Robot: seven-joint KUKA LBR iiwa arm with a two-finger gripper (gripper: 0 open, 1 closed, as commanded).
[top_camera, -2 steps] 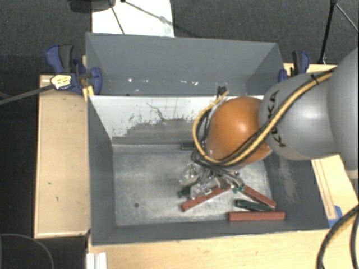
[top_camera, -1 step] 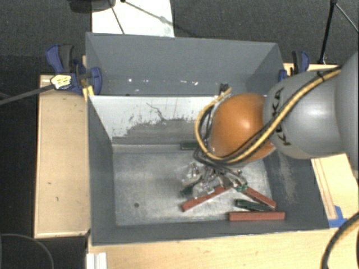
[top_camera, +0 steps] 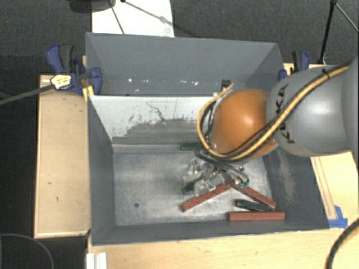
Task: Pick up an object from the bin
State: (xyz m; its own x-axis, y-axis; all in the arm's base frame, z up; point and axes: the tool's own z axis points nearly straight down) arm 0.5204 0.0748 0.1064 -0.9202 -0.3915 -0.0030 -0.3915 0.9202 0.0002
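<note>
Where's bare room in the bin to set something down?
Free: left half of the bin floor, between the left wall and the slanted reddish-brown stick. Crowded: centre-right, gripper over a heap of sticks, a dark green piece beside them, a reddish-brown bar along the front edge.

Grey bin (top_camera: 140, 206), red-brown sticks (top_camera: 205, 199) on its floor

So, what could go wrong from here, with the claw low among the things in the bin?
1. The claw sits in a small heap of loose things, so it may catch two at once, or none.
2. The slanted red-brown bar lies close beside it; a lift could drag or flip it.
3. The orange cover hides part of the claw, so a poor grip may go unseen.
</note>
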